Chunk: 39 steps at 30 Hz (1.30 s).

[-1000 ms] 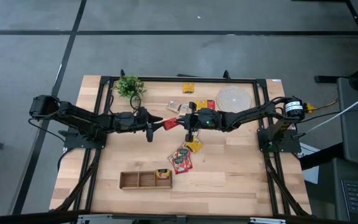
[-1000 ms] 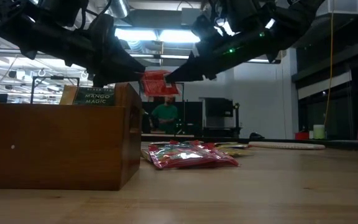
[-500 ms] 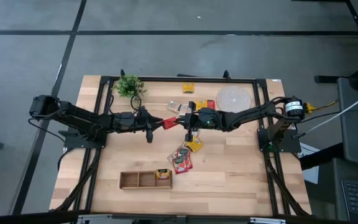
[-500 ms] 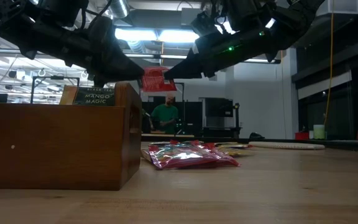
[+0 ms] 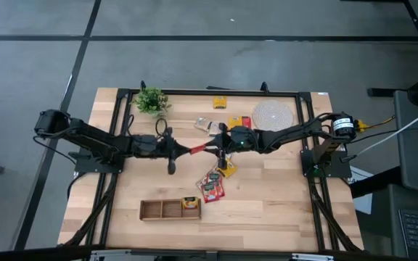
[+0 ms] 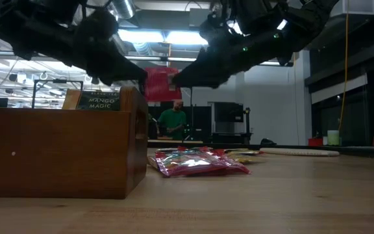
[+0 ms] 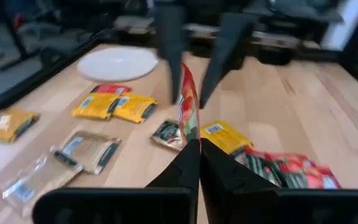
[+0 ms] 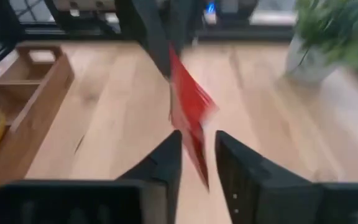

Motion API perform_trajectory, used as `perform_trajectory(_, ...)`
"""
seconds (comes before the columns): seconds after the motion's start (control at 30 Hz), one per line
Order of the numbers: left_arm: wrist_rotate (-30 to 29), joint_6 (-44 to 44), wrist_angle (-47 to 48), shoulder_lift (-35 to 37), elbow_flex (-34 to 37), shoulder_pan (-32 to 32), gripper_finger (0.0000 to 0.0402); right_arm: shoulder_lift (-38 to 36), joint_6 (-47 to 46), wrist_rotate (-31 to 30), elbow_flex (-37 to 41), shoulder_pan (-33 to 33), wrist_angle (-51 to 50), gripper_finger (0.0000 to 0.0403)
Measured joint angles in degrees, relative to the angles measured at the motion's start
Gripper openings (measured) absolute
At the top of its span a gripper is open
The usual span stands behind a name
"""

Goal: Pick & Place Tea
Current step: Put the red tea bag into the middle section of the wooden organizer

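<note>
A red tea sachet (image 5: 199, 148) hangs in the air over the middle of the table, between my two grippers. My left gripper (image 5: 189, 150) comes from the table's left and is shut on it. My right gripper (image 5: 210, 146) comes from the right and stands open, its fingers (image 8: 173, 155) on either side of the sachet's other end (image 8: 194, 140). Whether they touch it I cannot tell. More tea sachets (image 5: 212, 187) lie on the table below. A yellow one (image 5: 189, 204) lies in the wooden tray (image 5: 158, 210). My left gripper pinches the red sachet's near end (image 7: 193, 134) between its two fingers. They come about level from the table's left. The sachet stands on edge and reaches out from the fingertips toward my right gripper, lifted clear of the table.
Yellow sachets (image 5: 234, 122) and pale sachets (image 5: 207, 125) lie toward the far edge, beside a round pale mat (image 5: 272, 113). A small green plant (image 5: 151, 99) stands at the far left. The tray sits near the front edge, with bare wood to its right.
My left gripper has shut on the red sachet and rolled about its own line. My right gripper, which was shut on the sachet, has opened. The sachet has turned from lying flat to standing on edge, and stays in the air between the two grippers.
</note>
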<state>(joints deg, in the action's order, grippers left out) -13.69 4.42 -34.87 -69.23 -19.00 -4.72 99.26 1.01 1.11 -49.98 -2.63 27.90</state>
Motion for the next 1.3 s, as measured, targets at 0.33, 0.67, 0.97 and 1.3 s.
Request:
perform_trajectory(0.33,-6.4,-23.6,1.4,0.0,0.0,-10.0,0.0002,0.0,-12.1,21.7,0.0,-0.9,-5.4,0.0196)
perform_trajectory(0.67,-9.9,-37.8,-5.2,0.0,-0.9,-15.6,0.0002,0.0,-27.3,41.7,0.0,-3.4,-0.3,0.0226)
perform_trajectory(0.97,-5.9,-44.8,-4.7,0.0,-4.5,-17.1,0.0002,0.0,-37.0,46.7,0.0,-3.8,6.3,0.0227)
perform_trajectory(1.3,-6.5,-48.9,-2.7,-1.5,-5.7,-17.2,0.0002,0.0,-45.7,51.3,0.0,-4.8,9.1,0.0227)
